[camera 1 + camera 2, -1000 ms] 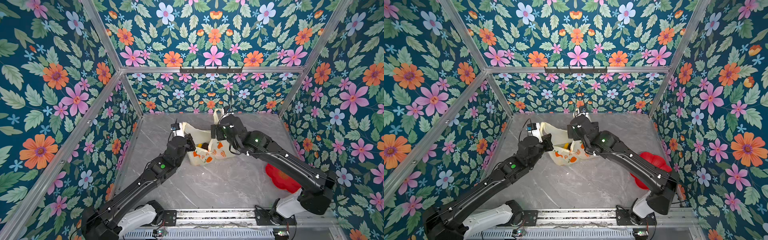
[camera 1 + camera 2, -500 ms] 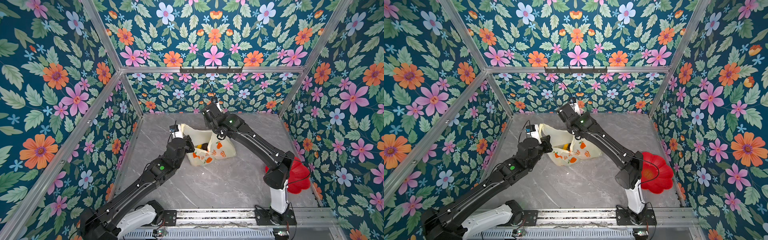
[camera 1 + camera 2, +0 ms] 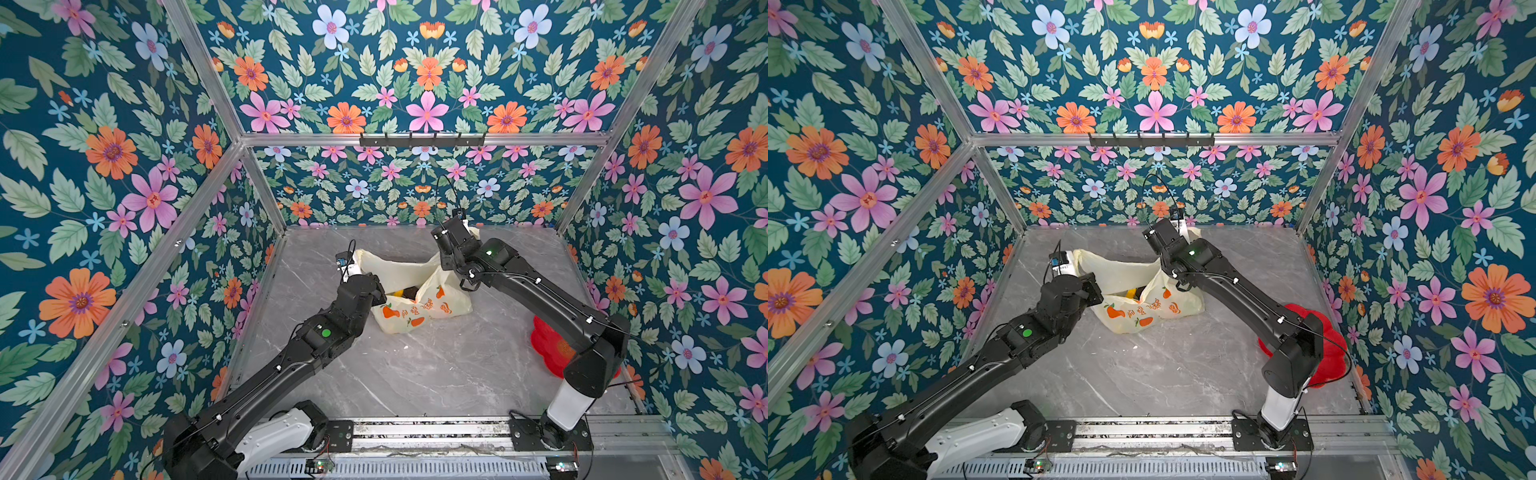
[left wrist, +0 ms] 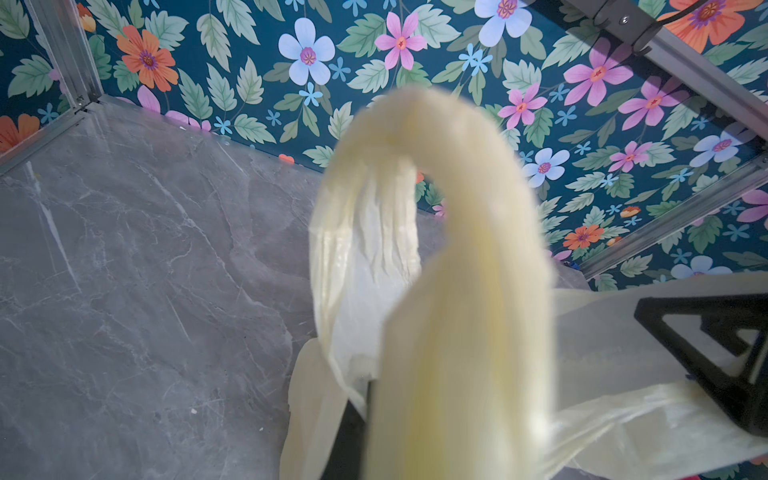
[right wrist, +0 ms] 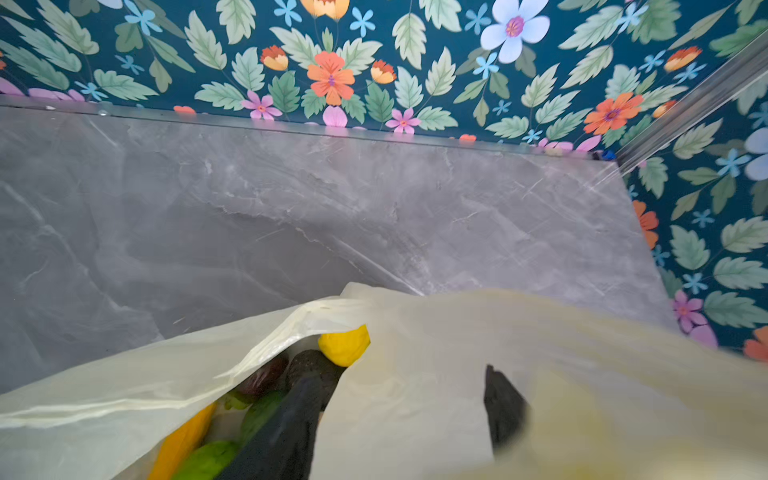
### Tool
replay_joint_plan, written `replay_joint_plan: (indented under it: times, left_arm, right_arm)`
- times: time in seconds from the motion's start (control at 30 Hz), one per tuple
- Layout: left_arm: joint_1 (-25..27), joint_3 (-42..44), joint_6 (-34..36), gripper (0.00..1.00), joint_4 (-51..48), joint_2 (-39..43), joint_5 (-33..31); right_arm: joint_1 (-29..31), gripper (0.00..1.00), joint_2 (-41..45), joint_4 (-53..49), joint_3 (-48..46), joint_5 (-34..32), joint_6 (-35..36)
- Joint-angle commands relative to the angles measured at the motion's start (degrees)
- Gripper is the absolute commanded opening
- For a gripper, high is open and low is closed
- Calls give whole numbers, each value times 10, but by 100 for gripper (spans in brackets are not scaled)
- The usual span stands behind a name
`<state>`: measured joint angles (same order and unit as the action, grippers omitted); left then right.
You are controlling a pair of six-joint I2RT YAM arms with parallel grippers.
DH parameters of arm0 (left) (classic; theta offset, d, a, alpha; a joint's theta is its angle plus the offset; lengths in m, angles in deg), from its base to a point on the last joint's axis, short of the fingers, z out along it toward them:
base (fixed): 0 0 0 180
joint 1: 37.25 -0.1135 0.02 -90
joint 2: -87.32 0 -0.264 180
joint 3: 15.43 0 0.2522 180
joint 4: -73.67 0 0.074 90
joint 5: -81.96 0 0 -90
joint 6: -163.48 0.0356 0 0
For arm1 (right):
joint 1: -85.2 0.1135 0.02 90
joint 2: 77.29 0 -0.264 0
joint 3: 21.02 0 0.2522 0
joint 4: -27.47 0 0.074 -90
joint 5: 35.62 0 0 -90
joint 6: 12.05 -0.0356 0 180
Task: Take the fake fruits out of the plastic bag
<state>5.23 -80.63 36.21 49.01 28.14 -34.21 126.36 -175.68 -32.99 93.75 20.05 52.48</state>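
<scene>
The plastic bag lies at the back middle of the table, cream with orange prints, its mouth pulled open. My left gripper is shut on the bag's left loop handle and holds it up. My right gripper is at the bag's far right rim. Its jaws stand apart: one finger is inside the mouth, the other outside, with the bag wall between them. Inside lie the fake fruits: a yellow lemon, a dark avocado, green fruits and a yellow banana.
A red flower-shaped dish stands at the right side of the table, partly behind my right arm. Bare grey marble stretches in front of the bag. Flowered walls close in the back and both sides.
My right arm has come down a little at the bag's far right rim, and its jaws have narrowed around the bag wall. The left gripper has stayed put.
</scene>
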Motion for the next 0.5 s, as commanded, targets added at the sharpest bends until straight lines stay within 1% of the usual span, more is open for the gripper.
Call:
replay_joint_plan:
  times: [0.0,0.07,0.13,0.27,0.47]
  left_arm:
    - [0,1,-6,0,3,-1,-12]
    - [-1,4,-7,0,2,-2,-10]
    - [-1,5,-7,0,3,-6,-6]
    - [-1,5,-7,0,9,-10,1]
    - [-1,2,-7,0,11,-13,-1]
  right_arm:
    - [-13,73,21,25,-32,41,-36]
    - [-13,84,28,29,-51,42,-40]
    - [-13,90,54,35,-60,53,-40]
    - [-8,93,70,40,-54,88,-36]
    - [24,94,68,25,-14,89,-19]
